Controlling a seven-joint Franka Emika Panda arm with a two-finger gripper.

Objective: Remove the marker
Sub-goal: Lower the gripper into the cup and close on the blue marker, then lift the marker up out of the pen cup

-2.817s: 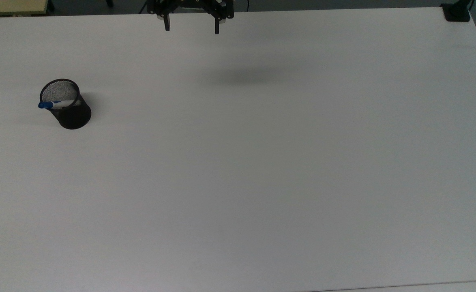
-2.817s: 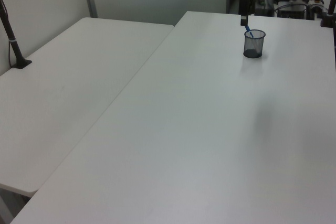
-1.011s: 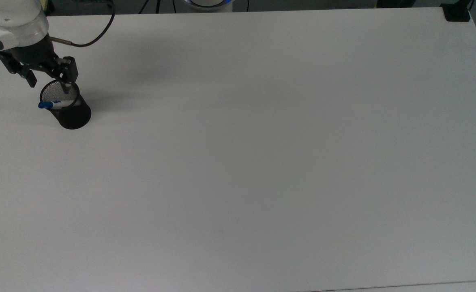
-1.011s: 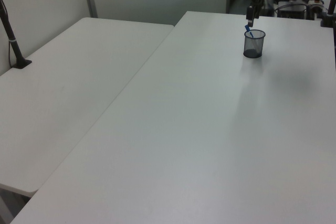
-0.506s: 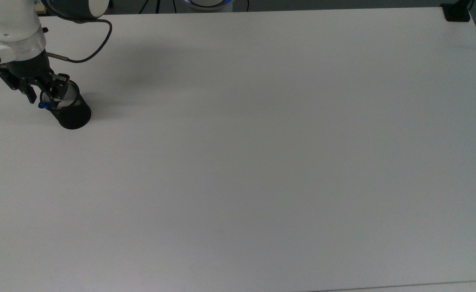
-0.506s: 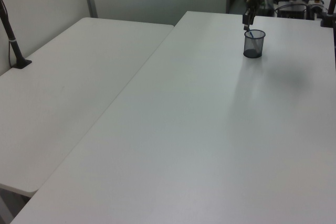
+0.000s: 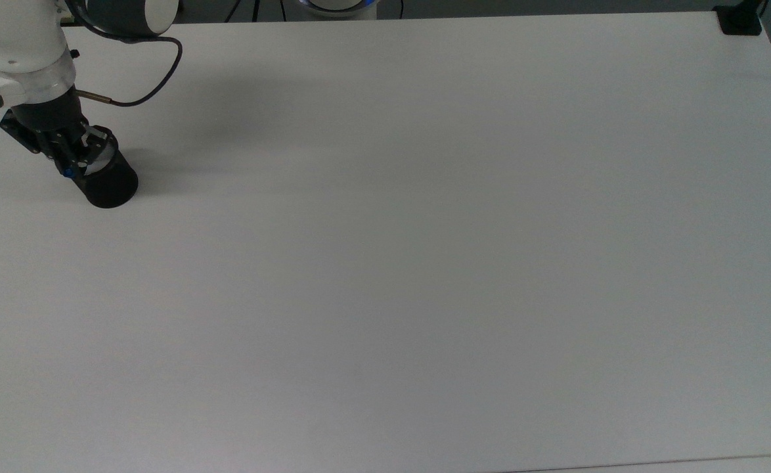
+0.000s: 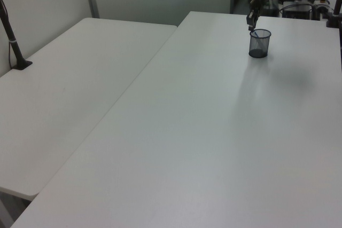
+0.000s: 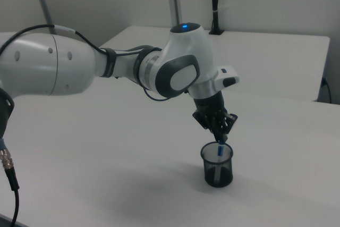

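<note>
A black mesh cup (image 9: 217, 169) stands upright on the white table (image 7: 425, 263), beside 1 adjoining table (image 8: 69, 89).

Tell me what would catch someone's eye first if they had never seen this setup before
The big white robot arm stands out, bending down over a black mesh cup near the top view's left edge of a wide white table. Its gripper sits right at the cup's mouth, at the blue top of the marker that stands inside.
</note>
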